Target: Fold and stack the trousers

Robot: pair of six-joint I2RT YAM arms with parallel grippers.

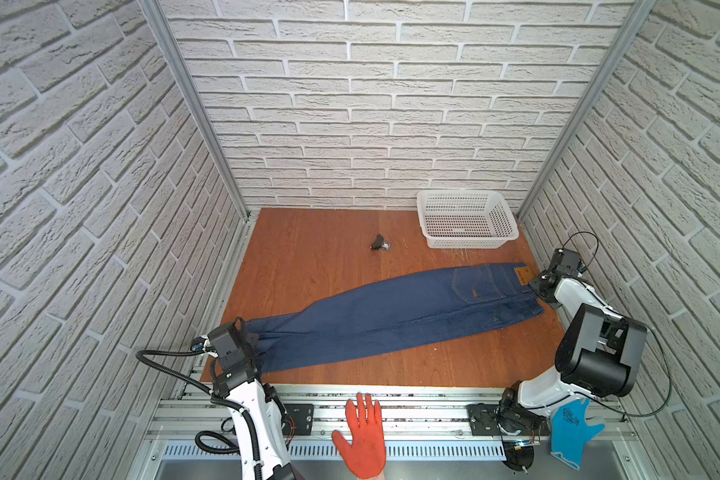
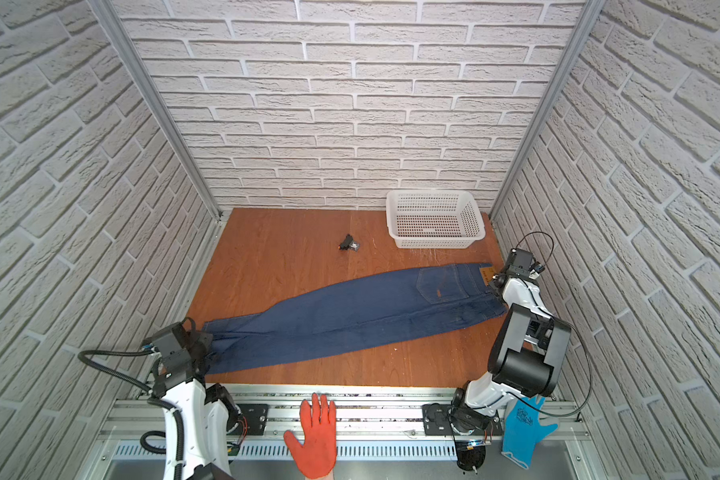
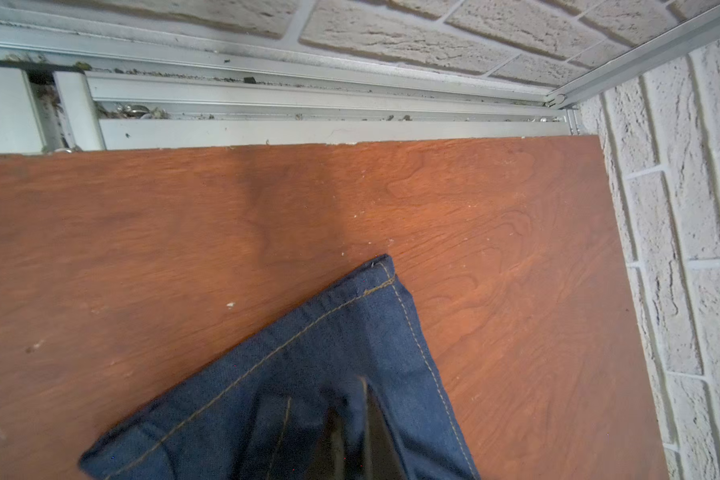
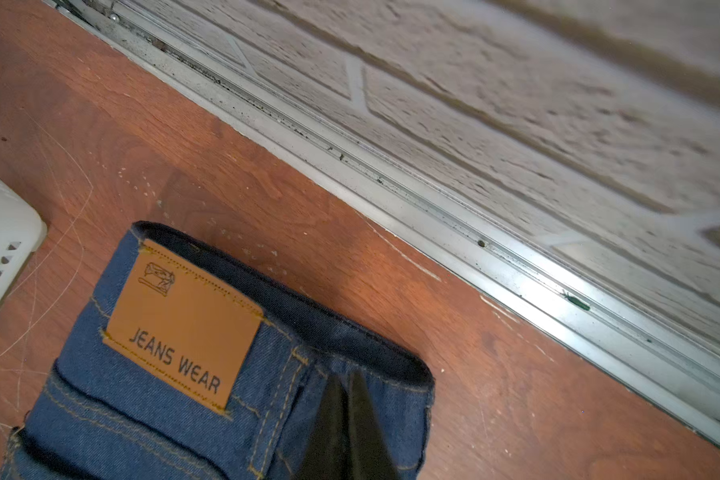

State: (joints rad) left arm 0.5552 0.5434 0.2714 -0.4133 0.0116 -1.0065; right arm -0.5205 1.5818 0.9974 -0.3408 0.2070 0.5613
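Now the left claw (image 3: 362,403) is pinched shut on the leg hems (image 3: 350,316) and the right claw (image 4: 346,390) is clamped on the waistband (image 4: 275,353), so the trousers (image 1: 391,320) are stretched between them with both held ends raised off the tabletop (image 1: 308,257), probably tensioned for an end-to-end fold.

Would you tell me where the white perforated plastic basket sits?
In both top views the basket sits at the wooden table's far right corner, beyond the dark blue jeans' waistband.
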